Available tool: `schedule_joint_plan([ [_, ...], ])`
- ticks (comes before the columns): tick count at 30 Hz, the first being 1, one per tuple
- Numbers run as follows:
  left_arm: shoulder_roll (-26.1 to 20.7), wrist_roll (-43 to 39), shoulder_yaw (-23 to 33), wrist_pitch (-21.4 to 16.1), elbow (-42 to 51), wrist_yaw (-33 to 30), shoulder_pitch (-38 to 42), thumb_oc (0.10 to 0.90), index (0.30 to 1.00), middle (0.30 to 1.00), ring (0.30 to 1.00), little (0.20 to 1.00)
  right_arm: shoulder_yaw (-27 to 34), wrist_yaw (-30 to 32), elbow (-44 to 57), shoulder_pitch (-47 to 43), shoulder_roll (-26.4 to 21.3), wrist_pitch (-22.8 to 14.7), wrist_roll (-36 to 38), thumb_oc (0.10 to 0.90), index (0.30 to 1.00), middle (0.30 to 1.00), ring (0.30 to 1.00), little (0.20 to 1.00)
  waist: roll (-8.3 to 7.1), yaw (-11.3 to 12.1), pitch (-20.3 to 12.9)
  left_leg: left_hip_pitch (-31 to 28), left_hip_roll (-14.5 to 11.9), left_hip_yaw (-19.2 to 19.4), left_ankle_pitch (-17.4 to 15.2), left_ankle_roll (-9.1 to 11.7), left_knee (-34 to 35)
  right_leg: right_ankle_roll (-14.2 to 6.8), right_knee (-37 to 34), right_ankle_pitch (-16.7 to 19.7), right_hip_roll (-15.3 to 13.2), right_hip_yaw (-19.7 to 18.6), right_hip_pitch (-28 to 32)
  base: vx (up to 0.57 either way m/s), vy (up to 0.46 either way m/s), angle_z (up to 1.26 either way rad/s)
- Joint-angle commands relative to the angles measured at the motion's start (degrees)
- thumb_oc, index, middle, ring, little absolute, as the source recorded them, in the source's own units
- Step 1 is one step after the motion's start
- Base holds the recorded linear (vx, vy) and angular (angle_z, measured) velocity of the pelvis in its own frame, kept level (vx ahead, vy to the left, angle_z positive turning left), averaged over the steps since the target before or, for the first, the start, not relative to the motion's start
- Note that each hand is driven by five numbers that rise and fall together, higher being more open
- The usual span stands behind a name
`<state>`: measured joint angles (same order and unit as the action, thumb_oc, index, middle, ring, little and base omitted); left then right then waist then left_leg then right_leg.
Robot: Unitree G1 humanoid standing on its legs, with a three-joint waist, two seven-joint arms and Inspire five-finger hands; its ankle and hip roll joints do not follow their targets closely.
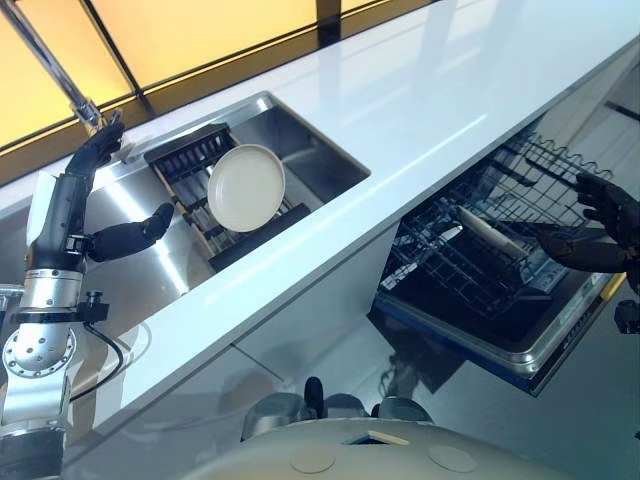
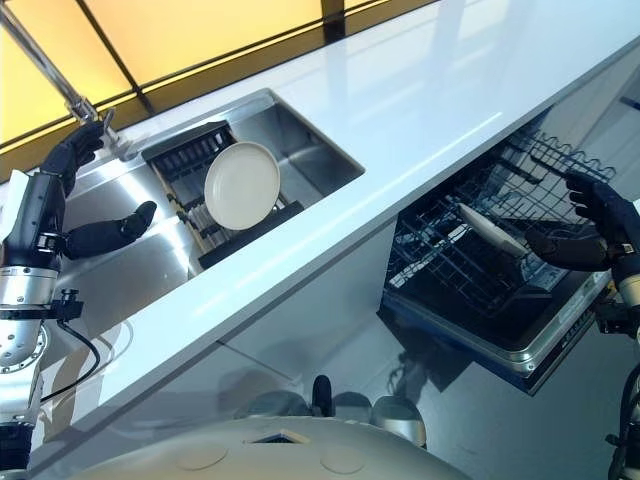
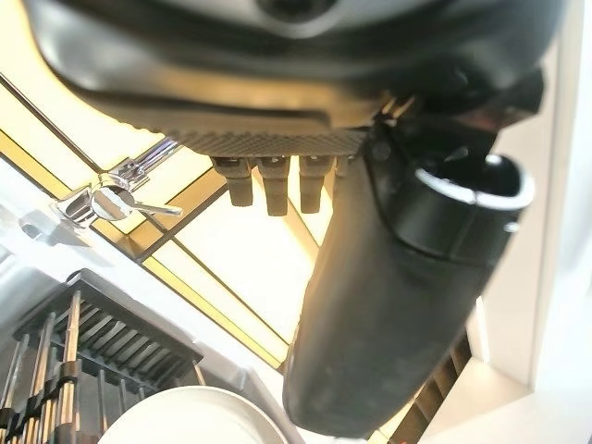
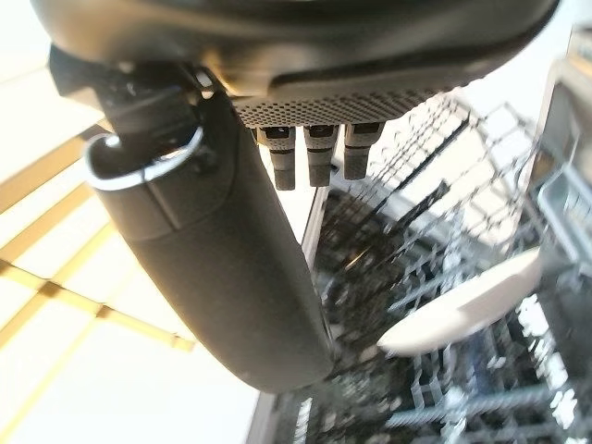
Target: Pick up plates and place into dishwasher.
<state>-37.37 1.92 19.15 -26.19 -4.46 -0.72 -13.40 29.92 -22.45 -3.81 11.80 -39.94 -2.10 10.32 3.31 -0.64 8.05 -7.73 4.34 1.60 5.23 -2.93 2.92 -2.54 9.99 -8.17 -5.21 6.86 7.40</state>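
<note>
Nearest us, our right hand [image 2: 590, 225] hangs open beside a white plate [image 2: 492, 230] standing in the dark wire dishwasher rack [image 1: 480, 265]. Our left hand [image 1: 105, 190] is open over the steel sink [image 1: 320, 150], near a round cream plate [image 1: 246, 187] propped on the black drying rack [image 1: 190, 155].

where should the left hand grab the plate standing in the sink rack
Probably the upper rim of the plate. It stands nearly on edge in the dark rack inside the sink, its face towards the camera and its lower edge seated in the rack. The open left hand, beside it, could pinch that rim, thumb on one face, and lift up.
</note>
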Motion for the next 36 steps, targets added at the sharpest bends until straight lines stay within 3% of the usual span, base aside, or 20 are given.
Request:
schedule_joint_plan([
  [1,-7.0,3.8,-2.8,-0.2,-2.3,-3.7,8.6,0.800,0.900,0.900,0.900,0.900,-3.0,-2.8,3.0,-8.9,-3.5,-7.0,3.1,0.800,0.900,0.900,0.900,0.900,-0.55,-1.1,-3.8,-2.1,3.0,-0.8,-10.2,-0.1,-6.3,0.8,-3.5,4.5,3.6,2.2,-0.8,-0.02,0.036,-0.10],
  [6,-13.4,10.2,-12.6,5.5,-9.8,-6.9,19.1,0.800,0.900,0.900,0.900,0.900,-11.6,-3.7,-1.2,-15.4,-4.7,-8.3,2.5,0.800,0.900,0.900,0.900,0.900,0.14,-1.9,-4.8,-2.9,3.2,-0.1,-10.8,-0.5,-6.4,0.6,-3.7,4.2,3.4,1.8,0.0,0.02,0.056,-0.09],
  [9,-14.6,12.3,-17.7,8.8,-14.2,-5.8,24.1,0.800,0.900,0.900,0.900,0.900,-14.9,-3.6,-1.9,-17.3,-4.4,-8.6,2.0,0.800,0.900,0.900,0.900,0.900,0.43,-2.3,-5.2,-3.6,3.5,0.1,-11.0,-0.8,-6.1,0.3,-3.8,4.2,3.2,1.8,0.5,0.09,0.064,-0.07],
  [12,-15.6,16.5,-23.3,9.7,-19.0,-4.4,28.1,0.800,0.900,0.900,0.900,0.900,-18.2,-3.0,-2.0,-18.6,-4.1,-7.0,2.7,0.800,0.900,0.900,0.900,0.900,0.85,-2.7,-5.4,-4.3,3.8,0.3,-11.3,-1.1,-5.9,0.0,-3.9,4.5,2.6,1.6,0.8,0.12,0.094,-0.05],
  [17,-16.6,20.5,-27.7,11.1,-22.8,-5.6,30.8,0.800,0.900,0.900,0.900,0.900,-21.0,-2.1,-2.4,-18.8,-3.7,-5.4,2.9,0.800,0.900,0.900,0.900,0.900,1.59,-3.4,-5.3,-4.6,4.2,1.0,-11.7,-1.6,-6.0,-0.5,-4.1,4.8,1.8,1.1,0.6,0.11,0.118,-0.04],
  [24,-17.1,24.0,-26.8,14.6,-25.4,-12.3,29.9,0.800,0.900,0.900,0.900,0.900,-22.6,-1.1,-2.0,-16.4,-2.1,-4.3,3.3,0.800,0.900,0.900,0.900,0.900,2.20,-4.7,-4.9,-4.2,4.7,2.5,-11.6,-2.6,-5.8,-1.5,-3.9,6.3,0.8,-0.5,-1.5,0.06,0.112,-0.10],
  [31,-18.3,26.2,-22.5,17.1,-24.6,-13.9,25.7,0.800,0.900,0.900,0.900,0.900,-21.9,-2.6,-0.6,-12.6,-1.0,-2.6,1.7,0.800,0.900,0.900,0.900,0.900,2.64,-6.2,-3.7,-3.3,5.2,4.1,-12.0,-3.5,-6.6,-2.9,-1.1,8.1,-0.6,-2.2,-4.9,0.02,0.103,-0.23],
  [36,-18.9,23.6,-17.5,19.2,-25.1,-19.7,22.7,0.800,0.900,0.900,0.900,0.900,-20.5,-3.8,-0.1,-8.7,0.3,-3.5,1.7,0.800,0.900,0.900,0.900,0.900,2.51,-7.3,-3.2,-2.5,5.8,5.0,-12.3,-4.1,-7.9,-3.1,1.2,9.9,-1.6,-3.7,-7.5,0.04,0.097,-0.25],
])
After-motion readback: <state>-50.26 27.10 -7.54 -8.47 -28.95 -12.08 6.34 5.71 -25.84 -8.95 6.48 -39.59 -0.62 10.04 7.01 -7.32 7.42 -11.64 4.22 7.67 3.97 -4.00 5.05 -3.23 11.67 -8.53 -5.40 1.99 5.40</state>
